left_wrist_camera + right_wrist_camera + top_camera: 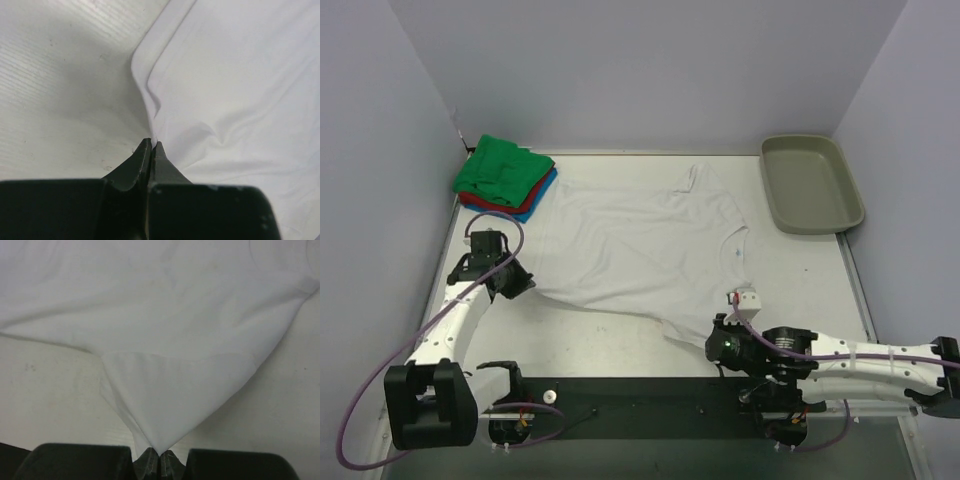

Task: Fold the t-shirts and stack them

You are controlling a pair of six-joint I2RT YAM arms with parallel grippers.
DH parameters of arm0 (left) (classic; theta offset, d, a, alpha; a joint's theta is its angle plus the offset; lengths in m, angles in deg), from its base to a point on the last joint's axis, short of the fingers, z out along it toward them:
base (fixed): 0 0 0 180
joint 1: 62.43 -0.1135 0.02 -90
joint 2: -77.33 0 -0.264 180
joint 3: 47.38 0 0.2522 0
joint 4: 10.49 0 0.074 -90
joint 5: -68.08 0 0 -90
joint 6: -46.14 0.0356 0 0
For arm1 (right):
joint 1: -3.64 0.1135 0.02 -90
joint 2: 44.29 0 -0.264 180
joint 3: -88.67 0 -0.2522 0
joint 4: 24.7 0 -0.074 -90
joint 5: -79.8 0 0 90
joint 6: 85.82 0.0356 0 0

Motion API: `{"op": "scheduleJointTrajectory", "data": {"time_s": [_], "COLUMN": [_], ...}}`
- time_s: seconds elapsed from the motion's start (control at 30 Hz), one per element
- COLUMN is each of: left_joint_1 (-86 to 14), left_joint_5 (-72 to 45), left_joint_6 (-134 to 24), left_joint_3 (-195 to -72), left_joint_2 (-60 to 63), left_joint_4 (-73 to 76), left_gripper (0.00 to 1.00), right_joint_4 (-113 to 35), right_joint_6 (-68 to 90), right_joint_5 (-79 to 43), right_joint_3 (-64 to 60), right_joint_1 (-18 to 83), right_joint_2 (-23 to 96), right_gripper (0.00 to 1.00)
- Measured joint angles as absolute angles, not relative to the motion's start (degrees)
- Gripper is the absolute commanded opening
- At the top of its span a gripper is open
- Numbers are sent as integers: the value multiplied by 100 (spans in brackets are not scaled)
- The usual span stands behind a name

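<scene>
A large white t-shirt [640, 245] lies spread across the middle of the table. My left gripper [523, 284] is shut on its left edge; in the left wrist view the cloth [235, 85] bunches into the closed tips [153, 143]. My right gripper [712, 345] is shut on the shirt's near right corner; in the right wrist view the cloth [165, 365] pulls to a point at the closed tips [159, 454]. A folded stack of green [502, 170], red [480, 202] and blue [530, 209] shirts sits at the far left corner.
A grey-beige plastic tray [810, 182] stands at the far right corner. Purple walls close in the table on three sides. A black bar [640, 415] with the arm bases runs along the near edge.
</scene>
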State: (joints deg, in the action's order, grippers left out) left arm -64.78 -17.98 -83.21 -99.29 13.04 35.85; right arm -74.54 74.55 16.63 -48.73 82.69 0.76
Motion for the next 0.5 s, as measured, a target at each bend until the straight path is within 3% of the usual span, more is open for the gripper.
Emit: {"op": "scheduleJointTrajectory", "data": {"time_s": [0.5], "left_joint_1": [-6478], "left_joint_5": [-1695], "left_joint_6": [-7963], "left_joint_3": [-10500], "left_joint_2": [2526], "left_joint_4": [4344], "left_gripper": [0], "right_joint_4": [-9229], "right_joint_6": [7057], "right_joint_5": [3114], "right_joint_3": [-3844], "right_joint_1": [8287], "right_joint_2": [-1172], "right_gripper": [0]}}
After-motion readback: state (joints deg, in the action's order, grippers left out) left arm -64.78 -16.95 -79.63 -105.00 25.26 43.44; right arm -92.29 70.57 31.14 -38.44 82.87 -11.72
